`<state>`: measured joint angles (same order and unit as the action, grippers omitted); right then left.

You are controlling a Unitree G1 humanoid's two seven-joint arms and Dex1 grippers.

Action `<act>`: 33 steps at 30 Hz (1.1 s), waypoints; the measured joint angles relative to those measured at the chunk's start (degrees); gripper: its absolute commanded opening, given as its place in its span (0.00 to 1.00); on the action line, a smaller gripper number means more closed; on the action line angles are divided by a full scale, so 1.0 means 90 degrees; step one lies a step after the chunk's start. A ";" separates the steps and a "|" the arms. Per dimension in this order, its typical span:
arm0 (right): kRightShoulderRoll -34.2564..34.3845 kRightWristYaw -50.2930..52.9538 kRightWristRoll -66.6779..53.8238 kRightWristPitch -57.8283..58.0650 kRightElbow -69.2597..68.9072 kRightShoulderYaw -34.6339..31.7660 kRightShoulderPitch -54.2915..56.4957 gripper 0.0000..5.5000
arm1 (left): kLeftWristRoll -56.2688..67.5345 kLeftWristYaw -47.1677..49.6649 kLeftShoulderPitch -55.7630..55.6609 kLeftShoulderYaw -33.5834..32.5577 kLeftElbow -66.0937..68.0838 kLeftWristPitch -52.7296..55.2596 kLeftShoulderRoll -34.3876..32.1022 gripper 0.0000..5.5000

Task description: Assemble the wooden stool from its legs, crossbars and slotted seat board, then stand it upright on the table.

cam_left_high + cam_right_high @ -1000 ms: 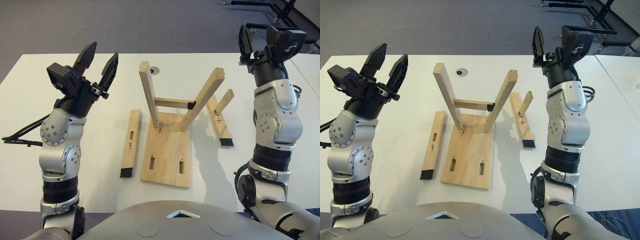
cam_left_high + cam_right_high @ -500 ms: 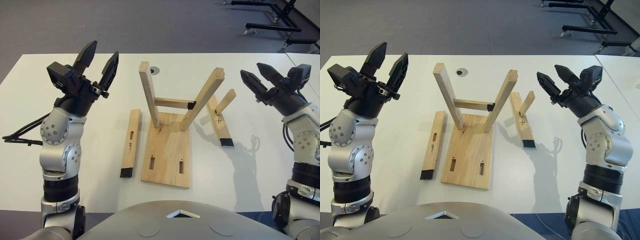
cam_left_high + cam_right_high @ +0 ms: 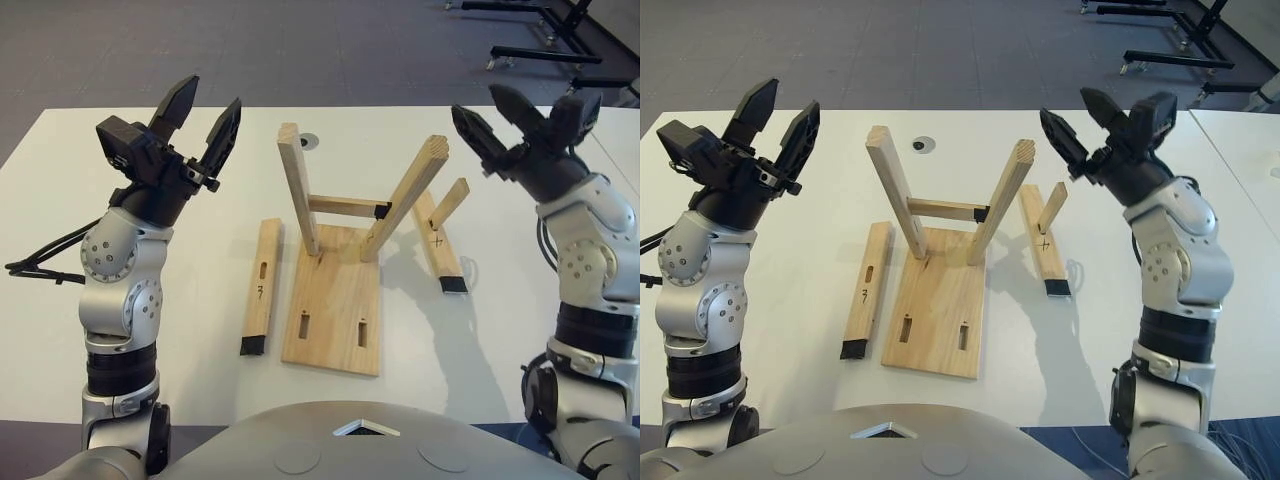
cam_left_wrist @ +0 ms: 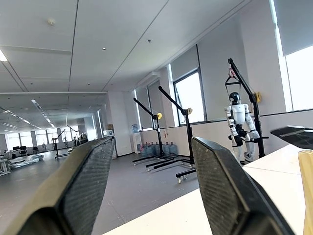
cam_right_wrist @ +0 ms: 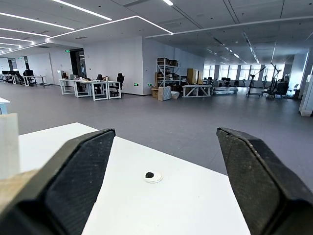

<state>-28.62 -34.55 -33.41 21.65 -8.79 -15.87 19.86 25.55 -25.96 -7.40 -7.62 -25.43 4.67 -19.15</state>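
A slotted seat board (image 3: 333,302) lies flat on the white table (image 3: 120,270). Two legs (image 3: 298,186) joined by a crossbar (image 3: 345,207) stand tilted on its far end. One loose leg (image 3: 262,285) lies to the board's left. Another leg (image 3: 438,247) lies to the right with a short crossbar (image 3: 450,203) propped on it. My left gripper (image 3: 204,115) is raised open over the table's left side, nothing between its fingers (image 4: 85,193). My right gripper (image 3: 520,115) is open, held high to the right of the standing legs, empty.
A small round hole (image 3: 307,141) sits in the table behind the legs. Another white table's edge (image 3: 625,150) is at the far right. Black wheeled frames (image 3: 545,45) stand on the grey floor beyond.
My right arm swung its gripper down and outward, then back up and inward toward the standing legs. The left gripper has barely shifted. The wooden parts have not moved.
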 measured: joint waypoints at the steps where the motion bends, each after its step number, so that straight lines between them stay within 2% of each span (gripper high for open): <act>1: 0.0055 0.0098 0.0136 -0.0051 0.0091 0.0101 0.0191 0.70 | 0.0007 -0.0011 -0.0011 0.0003 0.0026 0.0000 0.0001 0.52; 3: 0.0096 0.0273 0.0393 -0.0141 0.0204 0.0312 0.0618 0.70 | 0.0011 -0.0020 -0.0053 0.0012 0.0100 0.0001 0.0003 0.52; 7: 0.0090 0.0331 0.0483 -0.0200 0.0360 0.0327 0.0718 0.70 | 0.0010 -0.0018 -0.0070 0.0018 0.0103 0.0000 0.0005 0.52; 9: 0.0056 0.0229 0.0668 -0.0241 0.0548 0.0406 0.0421 0.70 | 0.0010 -0.0020 -0.0074 0.0060 0.0103 0.0002 0.0011 0.52; 12: -0.0075 0.0010 0.1429 -0.0798 0.1271 0.1071 -0.0326 0.70 | 0.0012 -0.0029 -0.0075 0.0091 0.0115 0.0019 0.0015 0.52; 16: 0.0184 0.0567 0.1941 -0.1151 0.1803 0.1225 0.0039 0.70 | 0.0021 -0.0100 -0.0112 0.0113 0.0139 0.0023 0.0012 0.52; 21: 0.0652 0.0674 0.1582 -0.0138 0.1531 0.1349 0.0291 0.70 | 0.0005 -0.0106 -0.0127 0.0260 0.0162 0.0019 0.0050 0.52; 25: 0.0701 0.0810 0.1337 0.0789 0.1621 0.1204 0.0358 0.70 | -0.0057 -0.0106 -0.0124 0.0314 0.0196 -0.0003 0.0081 0.52; 29: 0.0625 0.0985 0.1053 0.0762 0.1376 0.0602 0.1177 0.70 | -0.0104 -0.0108 -0.0125 0.0319 0.0218 -0.0051 0.0096 0.52; 33: 0.0682 0.1187 0.0904 0.0644 0.1372 0.0267 0.1248 0.70 | -0.0122 -0.0110 -0.0125 0.0322 0.0222 -0.0073 0.0138 0.52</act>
<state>-22.48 -23.87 -25.27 27.44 3.56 -13.46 31.10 24.45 -26.95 -8.52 -4.72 -23.43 4.01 -17.90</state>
